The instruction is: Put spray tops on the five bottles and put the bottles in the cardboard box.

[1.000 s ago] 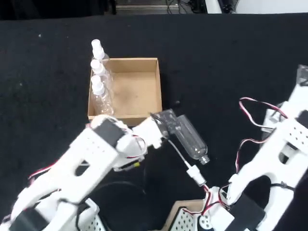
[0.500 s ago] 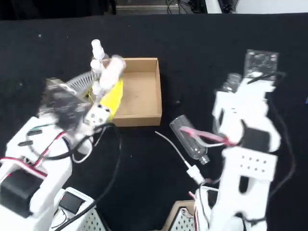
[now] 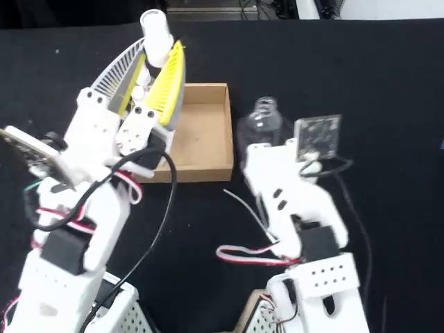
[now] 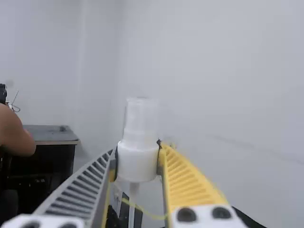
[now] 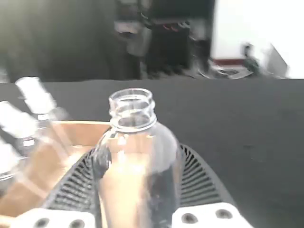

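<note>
Two grippers each hold one thing above the table. The left gripper is closed tight on a spray top, high over the box's left side. The right gripper is closed around an open bottle, held upright near the box's right side. The right wrist view shows capped bottles in the box. From above, the left arm partly hides them.

Capped bottles line the cardboard box along its left wall, with the left gripper and its spray top raised above them; the box's right half is open. The right gripper holds an uncapped bottle upright, blocking just outside the right wall. Beyond it, the table lies free.
</note>
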Robot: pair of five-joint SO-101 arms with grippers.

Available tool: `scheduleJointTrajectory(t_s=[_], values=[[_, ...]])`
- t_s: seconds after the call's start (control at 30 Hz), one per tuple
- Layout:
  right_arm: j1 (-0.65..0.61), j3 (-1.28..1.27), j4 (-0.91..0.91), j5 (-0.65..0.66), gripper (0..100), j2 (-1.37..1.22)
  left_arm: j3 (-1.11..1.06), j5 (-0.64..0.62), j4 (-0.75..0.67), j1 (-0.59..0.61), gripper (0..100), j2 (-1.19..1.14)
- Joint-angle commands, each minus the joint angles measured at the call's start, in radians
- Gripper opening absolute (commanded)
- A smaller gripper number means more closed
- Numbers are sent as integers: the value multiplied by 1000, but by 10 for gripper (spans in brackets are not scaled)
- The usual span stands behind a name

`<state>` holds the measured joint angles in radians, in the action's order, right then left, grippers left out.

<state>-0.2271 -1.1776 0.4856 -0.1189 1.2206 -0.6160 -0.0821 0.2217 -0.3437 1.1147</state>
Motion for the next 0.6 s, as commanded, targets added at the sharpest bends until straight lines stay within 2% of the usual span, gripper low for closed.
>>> scheduleJointTrajectory(t_s=[0.0, 0.1, 0.33, 0.57], values=[[-94, -56, -92, -11, 21, 62, -77, -9, -232, 10, 34, 17], [-127, -117, -95, -11, 21, 90, -108, -9, -279, -12, 34, 14], [-132, -217, -94, -9, 21, 226, -177, -9, -284, -251, 34, 6], [-133, -323, -89, -8, 21, 406, -185, -18, -287, -286, 30, 6]])
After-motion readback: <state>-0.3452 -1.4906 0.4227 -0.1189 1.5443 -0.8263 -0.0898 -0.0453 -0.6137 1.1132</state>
